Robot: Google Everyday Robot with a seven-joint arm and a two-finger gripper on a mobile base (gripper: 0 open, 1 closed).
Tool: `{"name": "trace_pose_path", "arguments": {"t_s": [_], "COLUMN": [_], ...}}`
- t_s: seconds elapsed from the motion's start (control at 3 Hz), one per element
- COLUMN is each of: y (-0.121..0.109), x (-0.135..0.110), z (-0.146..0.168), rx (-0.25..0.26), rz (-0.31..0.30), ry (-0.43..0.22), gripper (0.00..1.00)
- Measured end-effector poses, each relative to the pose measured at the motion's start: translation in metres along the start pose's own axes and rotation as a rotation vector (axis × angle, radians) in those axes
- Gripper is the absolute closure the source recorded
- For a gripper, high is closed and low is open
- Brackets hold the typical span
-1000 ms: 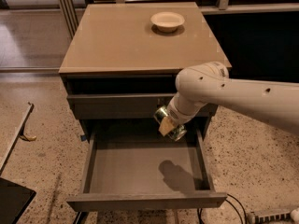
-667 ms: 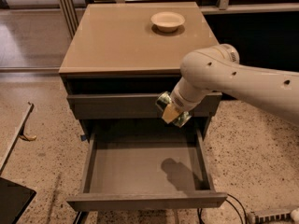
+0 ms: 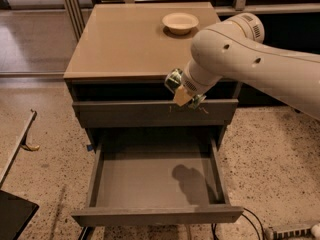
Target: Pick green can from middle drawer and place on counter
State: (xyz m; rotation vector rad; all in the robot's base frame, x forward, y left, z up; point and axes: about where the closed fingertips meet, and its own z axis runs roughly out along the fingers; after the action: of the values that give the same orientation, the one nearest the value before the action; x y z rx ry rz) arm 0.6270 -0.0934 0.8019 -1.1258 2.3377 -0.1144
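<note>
The middle drawer [image 3: 155,181] is pulled wide open and its smooth grey inside holds nothing; only the arm's shadow falls on it. My gripper [image 3: 183,91] is shut on the green can [image 3: 174,79], which lies sideways in it. Gripper and can hang in the air above the open drawer, at the height of the counter's front edge and in front of the drawer front with pale scratch marks [image 3: 150,113]. The beige counter [image 3: 125,39] lies just behind and to the left of the can. The big white arm [image 3: 250,64] reaches in from the right.
A white bowl [image 3: 180,22] stands at the back right of the counter. A dark flat object [image 3: 12,214] lies on the speckled floor at the lower left, with a thin bar [image 3: 20,139] beside it. Cables [image 3: 255,224] run on the floor at the lower right.
My gripper has risen with the green can from just above the open drawer up to the level of the counter's front edge.
</note>
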Motion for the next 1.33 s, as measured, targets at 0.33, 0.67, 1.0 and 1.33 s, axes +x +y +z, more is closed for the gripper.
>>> {"name": "trace_pose_path", "arguments": {"t_s": [0.33,0.67,1.0,1.33], "y": [-0.017,-0.033,-0.043,-0.048], "x": [-0.025,-0.055,-0.087,-0.116], "z": [-0.018,-0.017,-0.005,0.006], "rx": [0.078,0.128,0.145,0.141], "rz": [0.009,0.020,0.021,0.018], "ry": [-0.042,-0.078,-0.124,-0.172], "gripper": [1.00,1.00,1.00,1.00]}}
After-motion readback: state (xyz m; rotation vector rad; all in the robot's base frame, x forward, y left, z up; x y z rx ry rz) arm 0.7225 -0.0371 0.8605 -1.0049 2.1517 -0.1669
